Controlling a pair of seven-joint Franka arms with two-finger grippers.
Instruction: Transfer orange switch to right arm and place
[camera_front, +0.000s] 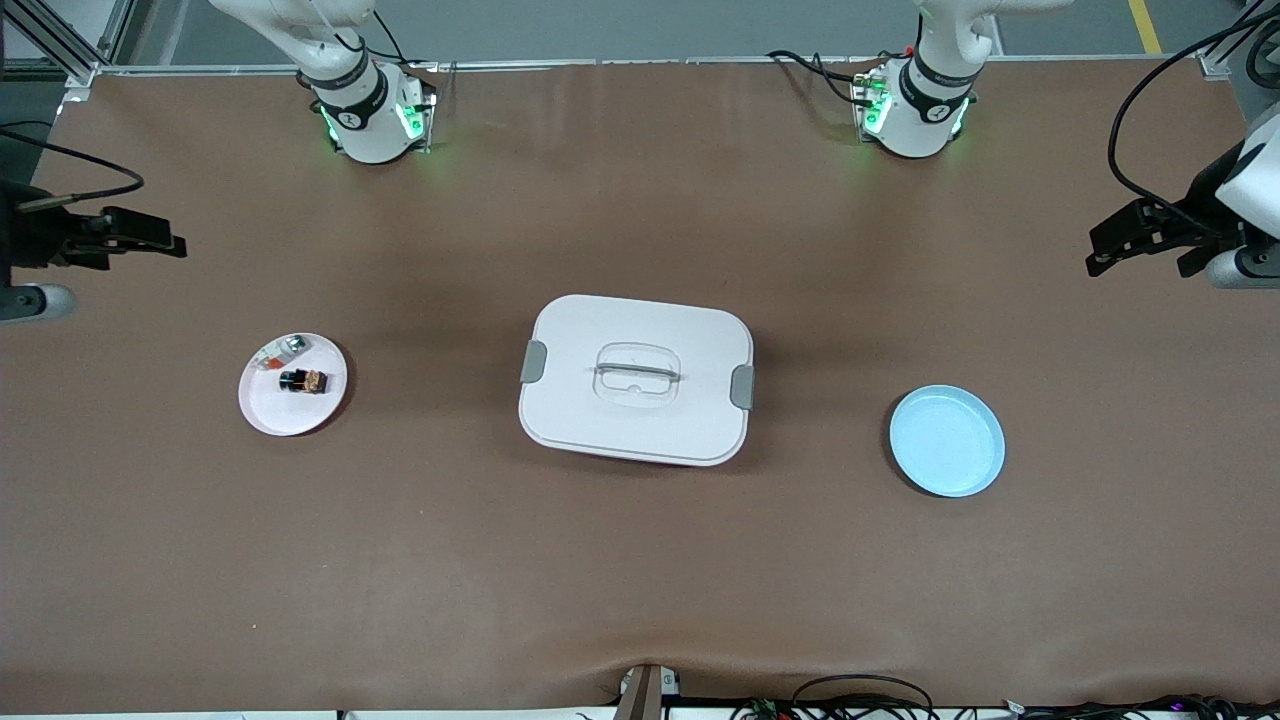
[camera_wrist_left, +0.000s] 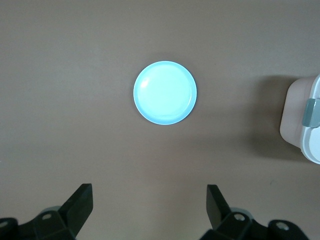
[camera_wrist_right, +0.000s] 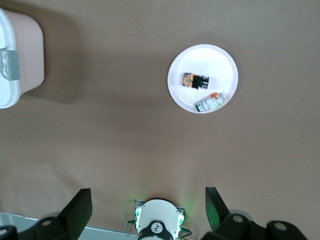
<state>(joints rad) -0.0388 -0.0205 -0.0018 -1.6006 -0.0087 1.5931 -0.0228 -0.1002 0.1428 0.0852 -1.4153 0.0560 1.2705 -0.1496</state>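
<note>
The orange switch (camera_front: 302, 381) is a tiny black box with an orange end. It lies on a small white plate (camera_front: 285, 415) toward the right arm's end of the table. The right wrist view shows the orange switch (camera_wrist_right: 195, 80) on the white plate (camera_wrist_right: 220, 62) from high above. My right gripper (camera_front: 160, 238) hangs open and empty high over the table's edge at the right arm's end; its jaws (camera_wrist_right: 148, 196) stand wide apart. My left gripper (camera_front: 1140, 262) hangs open and empty over the left arm's end, and in its own view the left gripper (camera_wrist_left: 149, 195) holds nothing.
A small red-white-silver piece (camera_front: 280, 350) shares the white plate. A white lidded box (camera_front: 636, 380) with grey latches stands mid-table. A light blue plate (camera_front: 947, 440) lies toward the left arm's end, seen as the blue plate (camera_wrist_left: 165, 92) under the left wrist.
</note>
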